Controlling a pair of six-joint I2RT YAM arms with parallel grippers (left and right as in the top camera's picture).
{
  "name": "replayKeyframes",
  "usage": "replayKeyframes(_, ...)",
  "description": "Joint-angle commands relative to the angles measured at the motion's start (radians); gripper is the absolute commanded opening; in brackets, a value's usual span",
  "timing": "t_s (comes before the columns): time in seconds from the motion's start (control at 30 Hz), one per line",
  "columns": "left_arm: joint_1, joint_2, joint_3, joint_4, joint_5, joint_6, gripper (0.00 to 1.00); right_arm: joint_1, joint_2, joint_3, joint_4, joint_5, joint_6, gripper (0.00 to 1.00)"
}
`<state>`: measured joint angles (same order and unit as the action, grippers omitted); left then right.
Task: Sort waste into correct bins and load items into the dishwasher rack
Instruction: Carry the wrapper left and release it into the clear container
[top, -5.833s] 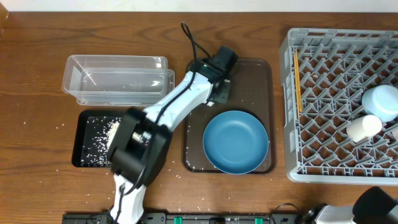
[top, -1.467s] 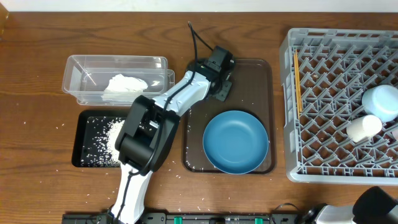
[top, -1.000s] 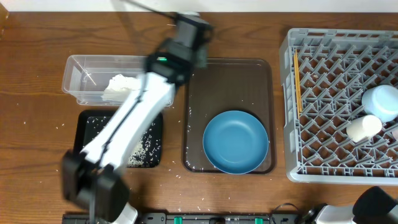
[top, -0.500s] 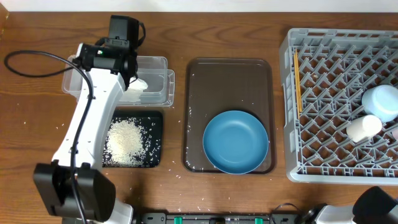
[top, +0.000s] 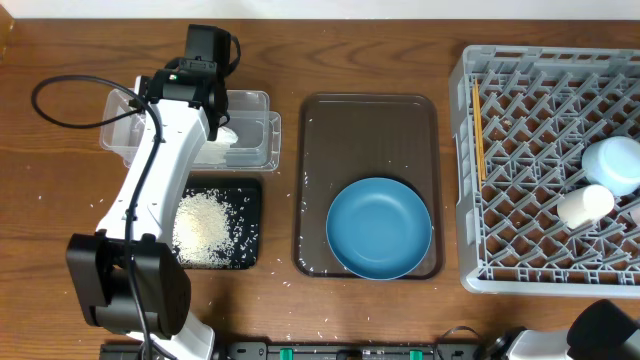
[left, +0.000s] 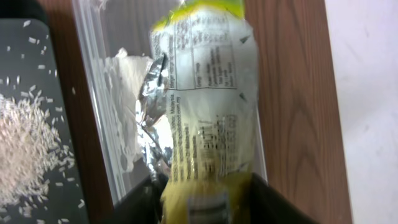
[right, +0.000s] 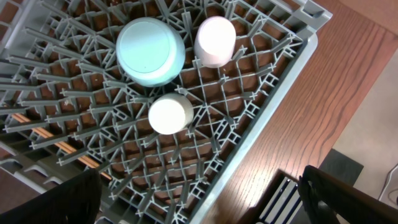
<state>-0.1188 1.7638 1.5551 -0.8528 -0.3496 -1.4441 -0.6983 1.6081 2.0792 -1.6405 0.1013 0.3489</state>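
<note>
My left gripper (left: 202, 186) hangs over the clear tub (top: 250, 110), its jaws apart. The yellow-green snack wrapper (left: 205, 106) lies blurred between them, over the tub's far side. A crumpled white tissue (left: 127, 81) sits in the tub. Rice (top: 200, 225) is heaped in the black tray (top: 250, 215). The large blue bowl (top: 379, 228) rests on the brown tray (top: 370, 130). In the grey rack (top: 530, 170) are the light-blue bowl (right: 150, 51), upside down, two small cups (right: 170, 114), and chopsticks (top: 477, 135). My right gripper (right: 202, 186) is open and holds nothing, above the rack's corner.
Stray rice grains (top: 60, 180) dot the wood around the black tray and near the table's front edge. The table edge and a dark slatted fixture (right: 292, 199) lie just beyond the rack's corner in the right wrist view.
My left arm swung from the brown tray across to the clear tub, carrying the wrapper. Its jaws have parted over the tub. The right arm has not moved.
</note>
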Motion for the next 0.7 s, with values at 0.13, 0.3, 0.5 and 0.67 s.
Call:
replayKeyframes(0.13,0.003,0.008,-0.008,-0.014,-0.01,-0.009,0.57,-0.008,0.0,-0.001,-0.001,-0.001,0.013,0.99)
replayKeyframes(0.3,0.003,0.008,-0.008,-0.013,-0.011,-0.009,0.61,-0.008,0.0,-0.001,-0.001,-0.001,0.013,0.99)
replayKeyframes(0.5,0.003,-0.01,-0.008,-0.013,-0.013,0.028,0.62,-0.008,0.0,-0.001,-0.001,-0.001,0.014,0.99)
replayKeyframes(0.67,0.003,-0.108,-0.008,-0.022,-0.028,0.137,0.66,-0.008,0.0,-0.001,-0.001,-0.001,0.014,0.99)
